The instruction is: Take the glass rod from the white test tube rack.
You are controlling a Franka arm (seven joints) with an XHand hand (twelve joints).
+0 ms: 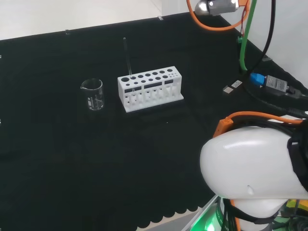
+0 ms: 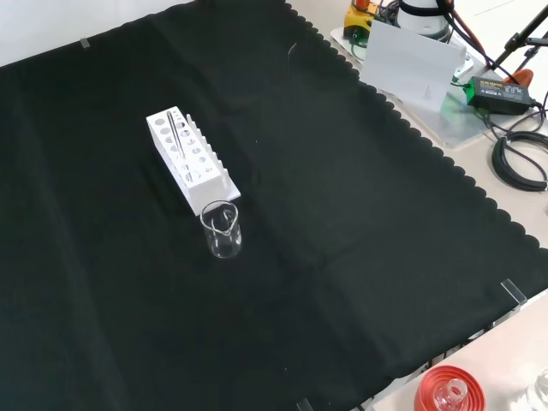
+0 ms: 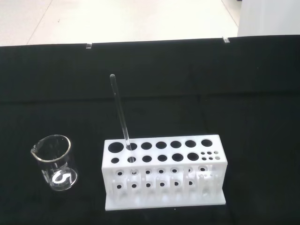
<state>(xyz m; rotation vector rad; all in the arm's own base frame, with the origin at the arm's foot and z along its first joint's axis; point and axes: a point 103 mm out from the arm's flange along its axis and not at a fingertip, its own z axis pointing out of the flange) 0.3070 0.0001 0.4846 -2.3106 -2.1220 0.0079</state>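
Observation:
A white test tube rack (image 1: 150, 89) with two rows of round holes stands on the black cloth near the middle of the bench. A thin glass rod (image 1: 127, 60) stands in a hole at the rack's left end in the head view and leans slightly to the left. In the front view the rack (image 2: 190, 158) runs away from the camera, and the rod (image 2: 177, 137) shows as a thin line over it. The wrist view looks at the rack (image 3: 164, 173) from some way off, with the rod (image 3: 120, 112) rising from its second hole.
An empty clear beaker (image 1: 92, 95) stands just left of the rack in the head view, and in front of it in the front view (image 2: 222, 229). The arm's white link (image 1: 250, 163) is at lower right. A red ribbed stand (image 2: 449, 392) sits off the cloth's near edge. Cables (image 1: 269, 84) lie at the right.

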